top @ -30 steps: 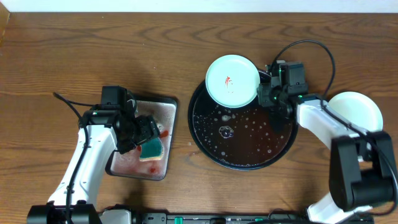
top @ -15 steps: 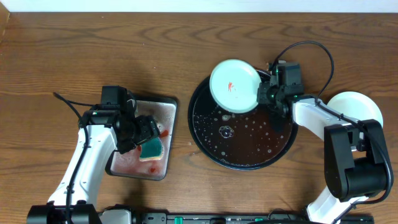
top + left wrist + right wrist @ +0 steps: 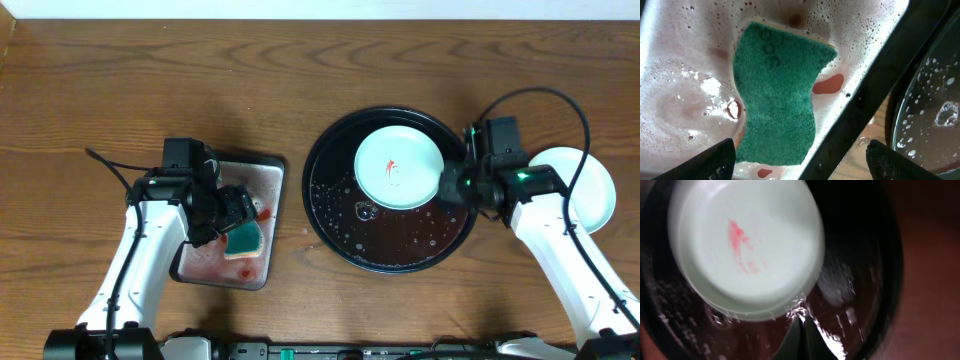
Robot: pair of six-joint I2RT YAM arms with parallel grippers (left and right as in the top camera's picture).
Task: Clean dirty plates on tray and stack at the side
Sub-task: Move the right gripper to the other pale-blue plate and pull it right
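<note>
A pale mint-white plate (image 3: pixel 398 170) with a small red smear lies in the wet black tray (image 3: pixel 392 245), a little behind its middle. My right gripper (image 3: pixel 455 186) is shut with nothing between its fingers. Its tips are moving well above the tray, right at the plate's right rim. In the right wrist view the plate (image 3: pixel 745 245) fills the upper left, and the gripper (image 3: pixel 801 324) points at its near edge over the tray (image 3: pixel 855 255). A second pale plate (image 3: pixel 585 185) sits on the wood right of the tray. My left gripper (image 3: pixel 235 215) hangs open over the sponge.
A green sponge (image 3: pixel 245 240) lies in a small silver-grey tray (image 3: pixel 265 175) with foam and red drops, left of the black tray. In the left wrist view the sponge (image 3: pixel 775 95) lies ahead of my open gripper (image 3: pixel 801 156). Its black rim (image 3: pixel 865 100) runs diagonally.
The smeared plate moved from the black tray's far rim down into the tray. My right gripper closed and swung right and nearer. The left arm has not moved.
</note>
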